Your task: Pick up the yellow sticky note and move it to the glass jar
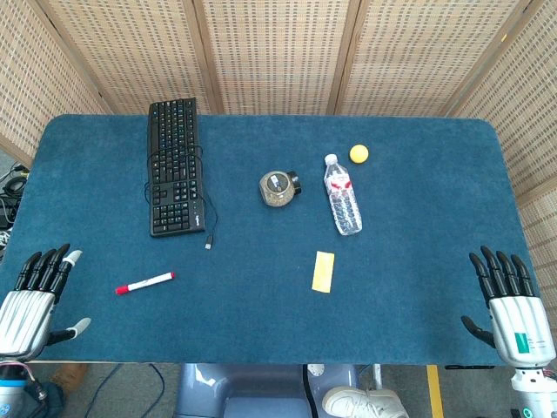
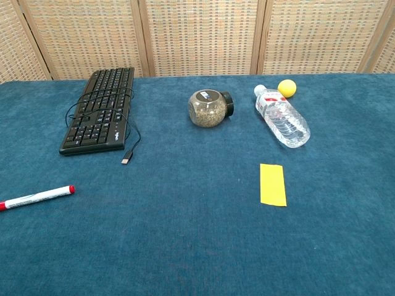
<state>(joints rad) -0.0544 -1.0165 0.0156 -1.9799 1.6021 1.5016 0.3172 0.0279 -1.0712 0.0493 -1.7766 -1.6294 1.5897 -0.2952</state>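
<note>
A yellow sticky note [image 1: 324, 271] [image 2: 273, 184] lies flat on the blue table, right of centre. Behind it and a little left, a round glass jar [image 1: 277, 188] [image 2: 207, 108] with a black lid lies on its side, filled with brownish grains. My left hand [image 1: 35, 296] hovers at the table's near left corner, fingers spread and holding nothing. At the near right corner my right hand [image 1: 506, 300] is likewise spread and holds nothing. Both hands are far from the note. Neither hand shows in the chest view.
A black keyboard [image 1: 174, 165] [image 2: 99, 111] with a loose cable lies at the back left. A red-capped marker [image 1: 144, 283] [image 2: 36, 197] lies near the left hand. A plastic water bottle [image 1: 343, 195] [image 2: 282, 117] and a small yellow ball [image 1: 359, 154] [image 2: 286, 87] lie right of the jar.
</note>
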